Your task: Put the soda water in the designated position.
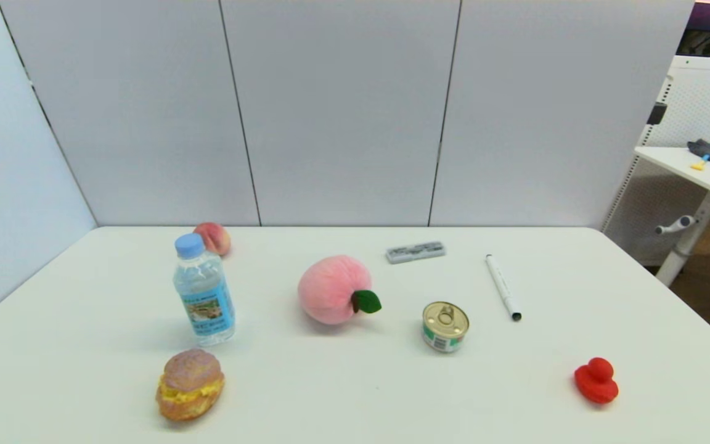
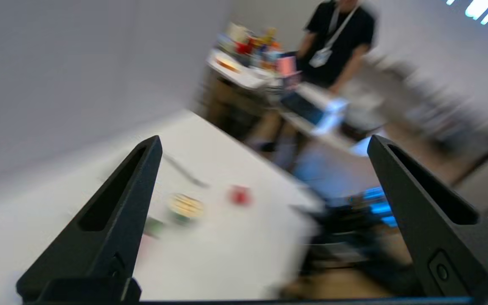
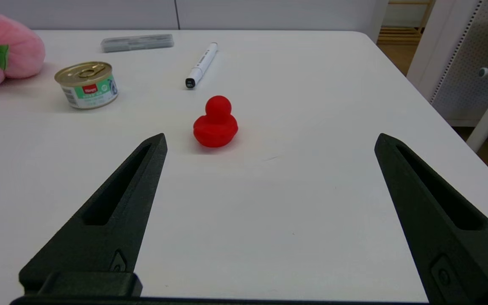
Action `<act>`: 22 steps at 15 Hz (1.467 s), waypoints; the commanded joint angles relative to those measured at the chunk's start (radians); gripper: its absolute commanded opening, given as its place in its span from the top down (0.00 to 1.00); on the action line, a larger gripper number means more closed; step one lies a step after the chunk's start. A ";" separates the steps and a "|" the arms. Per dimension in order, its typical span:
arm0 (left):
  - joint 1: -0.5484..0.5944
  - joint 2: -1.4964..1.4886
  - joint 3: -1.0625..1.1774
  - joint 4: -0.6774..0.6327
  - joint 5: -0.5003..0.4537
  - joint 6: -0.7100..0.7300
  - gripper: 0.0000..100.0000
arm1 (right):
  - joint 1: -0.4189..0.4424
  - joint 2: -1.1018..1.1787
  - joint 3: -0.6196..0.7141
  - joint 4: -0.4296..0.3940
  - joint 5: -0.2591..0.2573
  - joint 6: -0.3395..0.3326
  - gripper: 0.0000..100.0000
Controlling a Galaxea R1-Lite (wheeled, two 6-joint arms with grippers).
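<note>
The soda water (image 1: 203,293), a clear bottle with a light-blue cap and a blue picture label, stands upright on the left part of the white table (image 1: 355,401). Nothing touches it. Neither arm shows in the head view. My left gripper (image 2: 265,142) is open, off to the table's left side, and looks across the table with nothing between its fingers; the bottle does not appear in its view. My right gripper (image 3: 271,140) is open low over the table's right front, just short of a red toy duck (image 3: 215,123).
A pastry (image 1: 190,384) lies in front of the bottle and a small peach (image 1: 212,238) behind it. A pink plush peach (image 1: 335,290), a gold-topped tin can (image 1: 445,326), a grey case (image 1: 415,251), a white marker (image 1: 503,287) and the red duck (image 1: 596,380) lie to its right.
</note>
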 commanded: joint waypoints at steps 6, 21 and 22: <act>0.033 0.056 -0.039 -0.466 -0.008 0.104 0.00 | 0.000 0.001 0.000 -0.001 0.001 -0.001 0.00; -0.289 -0.074 0.197 0.821 0.299 0.055 0.00 | 0.000 0.001 0.000 -0.001 0.001 -0.001 0.00; -0.300 -0.073 0.200 0.913 0.326 0.055 0.00 | 0.000 0.001 0.000 -0.001 0.001 -0.001 0.00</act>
